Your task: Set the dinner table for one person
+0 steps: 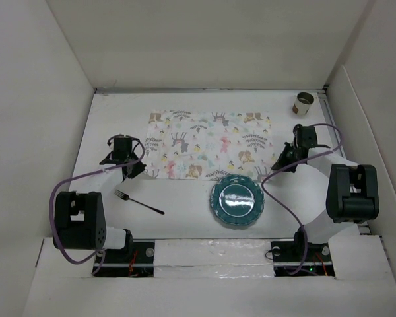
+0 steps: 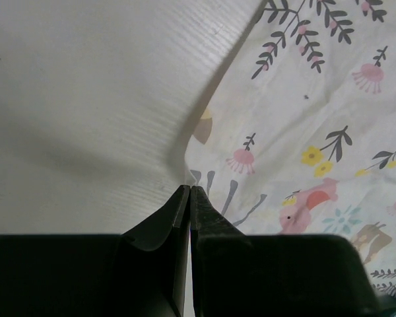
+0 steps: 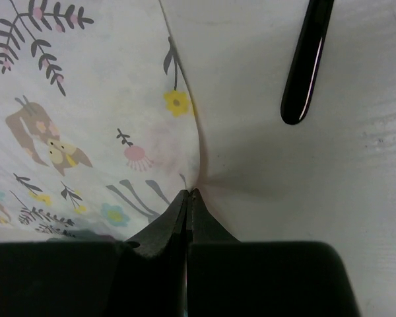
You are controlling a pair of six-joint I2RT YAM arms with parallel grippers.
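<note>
The white dinner table [image 1: 185, 221] carries a cloth placemat [image 1: 211, 144] with pastel animal and leaf prints, spread at its middle. My left gripper [image 1: 137, 170] is shut on the placemat's near left corner. In the left wrist view its jaws [image 2: 189, 188] pinch the cloth edge [image 2: 303, 152], which rises in a fold. My right gripper [image 1: 278, 162] is shut on the near right corner. In the right wrist view its jaws [image 3: 190, 193] pinch the puckered edge [image 3: 105, 119]. A teal plate [image 1: 237, 201] overlaps the placemat's near edge. A fork [image 1: 140, 201] lies on the table near the left arm.
A small tan cup [image 1: 304, 103] stands at the far right corner. A glossy black handle [image 3: 307, 63] lies on the table just right of the placemat. White walls enclose the table on the left, back and right.
</note>
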